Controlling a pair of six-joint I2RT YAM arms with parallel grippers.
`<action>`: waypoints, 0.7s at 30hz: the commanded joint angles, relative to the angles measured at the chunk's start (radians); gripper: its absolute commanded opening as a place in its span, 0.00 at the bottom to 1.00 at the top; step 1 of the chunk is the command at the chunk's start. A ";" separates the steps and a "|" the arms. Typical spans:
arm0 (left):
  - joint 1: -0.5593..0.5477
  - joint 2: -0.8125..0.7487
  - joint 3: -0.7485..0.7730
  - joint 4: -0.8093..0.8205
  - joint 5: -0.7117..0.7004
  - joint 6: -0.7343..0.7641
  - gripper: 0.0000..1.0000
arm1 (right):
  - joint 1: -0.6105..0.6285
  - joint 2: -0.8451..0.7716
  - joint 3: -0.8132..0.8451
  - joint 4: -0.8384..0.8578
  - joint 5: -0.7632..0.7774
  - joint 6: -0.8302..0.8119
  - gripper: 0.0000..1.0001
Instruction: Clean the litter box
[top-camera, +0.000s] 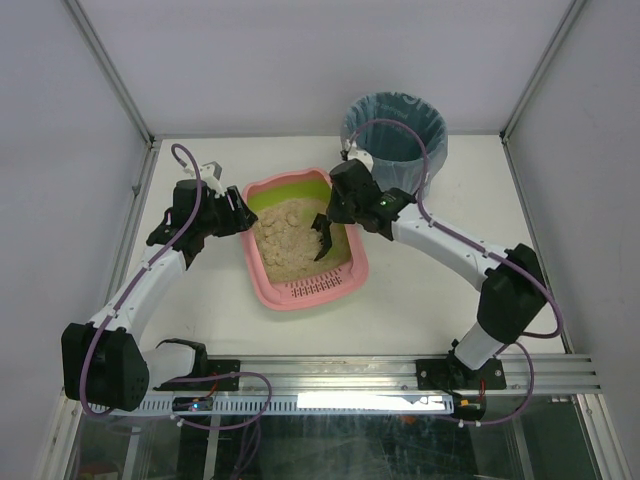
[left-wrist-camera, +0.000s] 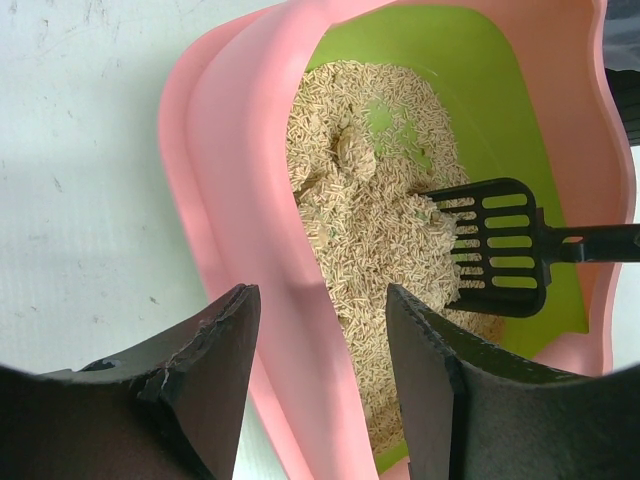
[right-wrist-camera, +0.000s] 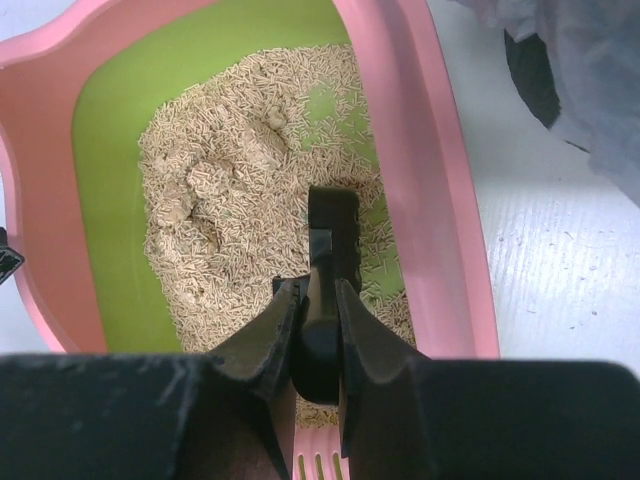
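The pink litter box (top-camera: 305, 297) with its lime-green inner wall lies mid-table, beige litter (top-camera: 288, 240) heaped inside. My left gripper (top-camera: 243, 215) straddles its left rim (left-wrist-camera: 240, 150), one finger outside and one over the litter, part open around the rim (left-wrist-camera: 320, 290). My right gripper (top-camera: 330, 220) hangs over the box's right side, shut on the handle of a black slotted scoop (right-wrist-camera: 335, 225). The scoop's blade (left-wrist-camera: 495, 245) rests at the edge of the litter pile, against the green floor. Lumps (right-wrist-camera: 200, 180) show in the litter.
A round black bin lined with a blue bag (top-camera: 395, 135) stands just behind the box at the back right; its bag (right-wrist-camera: 590, 80) shows in the right wrist view. White walls and metal posts enclose the white table (top-camera: 430, 300).
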 joint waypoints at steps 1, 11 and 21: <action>0.008 0.001 0.032 0.031 0.031 0.010 0.55 | 0.005 -0.059 -0.079 0.138 -0.088 0.114 0.00; 0.009 0.006 0.032 0.031 0.034 0.009 0.55 | 0.006 -0.112 -0.325 0.376 -0.056 0.275 0.00; 0.009 0.009 0.031 0.031 0.035 0.010 0.54 | 0.022 -0.101 -0.476 0.579 -0.040 0.388 0.00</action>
